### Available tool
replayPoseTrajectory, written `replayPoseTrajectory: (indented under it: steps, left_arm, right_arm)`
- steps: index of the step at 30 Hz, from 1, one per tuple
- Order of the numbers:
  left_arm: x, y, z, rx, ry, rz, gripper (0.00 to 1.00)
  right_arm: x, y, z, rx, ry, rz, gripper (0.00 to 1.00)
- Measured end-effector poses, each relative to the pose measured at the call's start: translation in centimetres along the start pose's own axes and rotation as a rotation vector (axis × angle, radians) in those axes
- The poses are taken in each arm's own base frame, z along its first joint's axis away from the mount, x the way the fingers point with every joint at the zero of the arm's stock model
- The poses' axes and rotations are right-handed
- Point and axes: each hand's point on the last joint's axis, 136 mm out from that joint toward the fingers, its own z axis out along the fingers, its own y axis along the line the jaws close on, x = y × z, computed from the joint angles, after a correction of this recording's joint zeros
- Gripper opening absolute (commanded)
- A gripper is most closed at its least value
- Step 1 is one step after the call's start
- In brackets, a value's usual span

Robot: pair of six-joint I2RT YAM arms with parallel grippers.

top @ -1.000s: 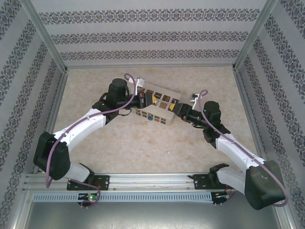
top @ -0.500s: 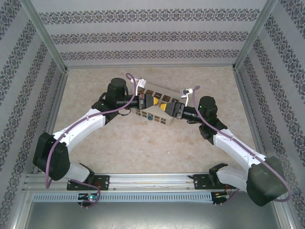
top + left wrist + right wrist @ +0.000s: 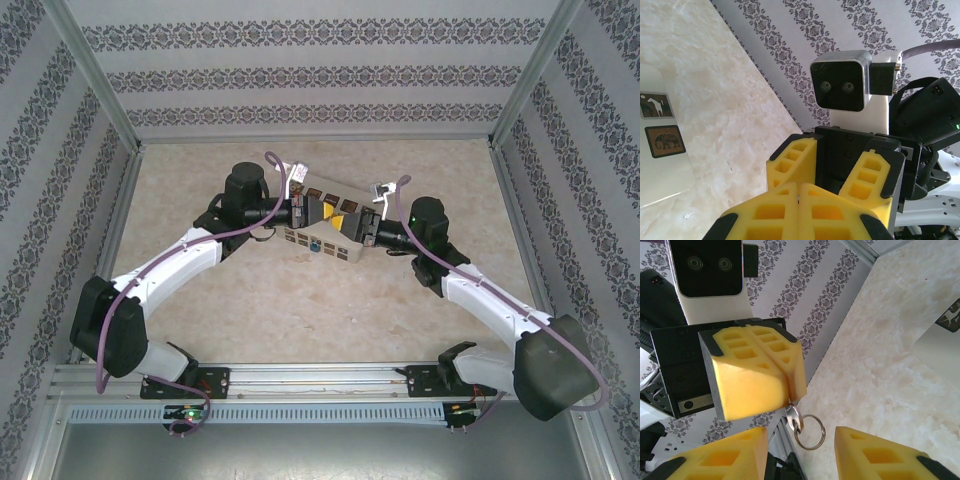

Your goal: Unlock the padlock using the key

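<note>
**Left gripper pinches key between right gripper's open fingers**

Top view: both arms meet over the cream box mid-table. The left gripper and right gripper sit tip to tip, high above the box's tiled top.

Right wrist view: the left gripper's yellow fingers are pressed together. A small metal key is pinched at their tip and hangs down from it, with a thin key ring dangling off the key. The right gripper's own fingers are spread, one on each side of the ring and not touching it.

Left wrist view: own pads are shut flush, facing the right gripper's splayed fingers.
</note>
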Motion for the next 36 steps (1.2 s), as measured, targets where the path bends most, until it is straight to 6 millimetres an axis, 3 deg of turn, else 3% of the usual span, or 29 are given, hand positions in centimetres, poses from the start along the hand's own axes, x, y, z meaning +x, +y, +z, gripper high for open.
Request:
replayPoseTrajectory:
  steps: [6, 25, 28, 36]
  left_arm:
    - [-0.04, -0.07, 0.00, 0.004, -0.002, -0.001, 0.00]
    - [0.18, 0.07, 0.04, 0.005, 0.004, -0.007, 0.00]
    - [0.25, 0.14, 0.05, 0.004, 0.005, -0.010, 0.00]
    - [0.29, 0.19, 0.07, 0.005, 0.004, -0.008, 0.00]
  right_arm:
    - [-0.07, 0.05, 0.02, -0.002, -0.002, -0.006, 0.26]
    - [-0.04, 0.35, 0.45, -0.015, 0.004, -0.014, 0.18]
    - [-0.04, 0.29, 0.48, -0.013, 0.004, -0.014, 0.25]
    - [-0.06, 0.35, 0.51, -0.015, 0.002, -0.016, 0.27]
